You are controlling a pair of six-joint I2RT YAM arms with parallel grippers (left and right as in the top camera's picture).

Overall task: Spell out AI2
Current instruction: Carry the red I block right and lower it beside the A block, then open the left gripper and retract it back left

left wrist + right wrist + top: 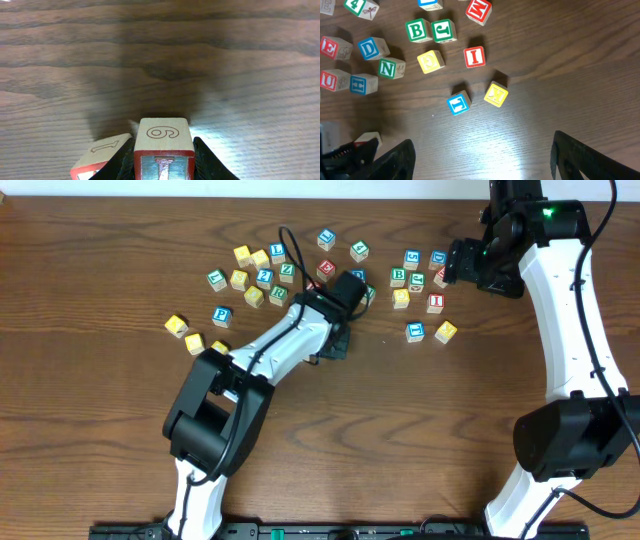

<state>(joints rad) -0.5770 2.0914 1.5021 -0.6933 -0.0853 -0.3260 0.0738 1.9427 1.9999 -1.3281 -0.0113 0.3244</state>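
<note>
**AI2 spelling: state of progress.** Early, by judgement. No finished row of three shows in any view.

1. Near edge: bench (90,440), bare wood here, with only the two arm bases.
2. Mid-bench: left fingers (336,343), closed on a held cube (162,134).
   - Its top face is engraved 6.
   - A red-framed face is turned to the wrist camera, cropped too far to read.
   - A second cube (102,150), red-edged, lies just beside it; whether the two touch cannot be told.
   - These are possibly the first members of the word, unconfirmed.
3. Right of middle: red I cube (474,57), loose on the bench and not yet fetched. A yellow K cube (496,94) and a blue-framed cube (458,103) sit near it, toward the near edge.
4. Far half: scatter of lettered cubes (262,275). The blue 2 cannot be picked out, as the faces are too small. A red A is likewise not identified.
5. Toward the far right corner: right fingers (452,270), spread wide with nothing between them, above the right-hand cubes.

**Left to do,** by judgement: set down the held cube, bring the I, find the 2, and line them up.

**Views compared:**
- Overhead alone gives the whole layout, but the left arm hides the held cube.
- The left wrist alone shows the grip, the 6 and the neighbouring cube.
- The right wrist alone makes the letters legible and shows how wide its own fingers are open.
</note>
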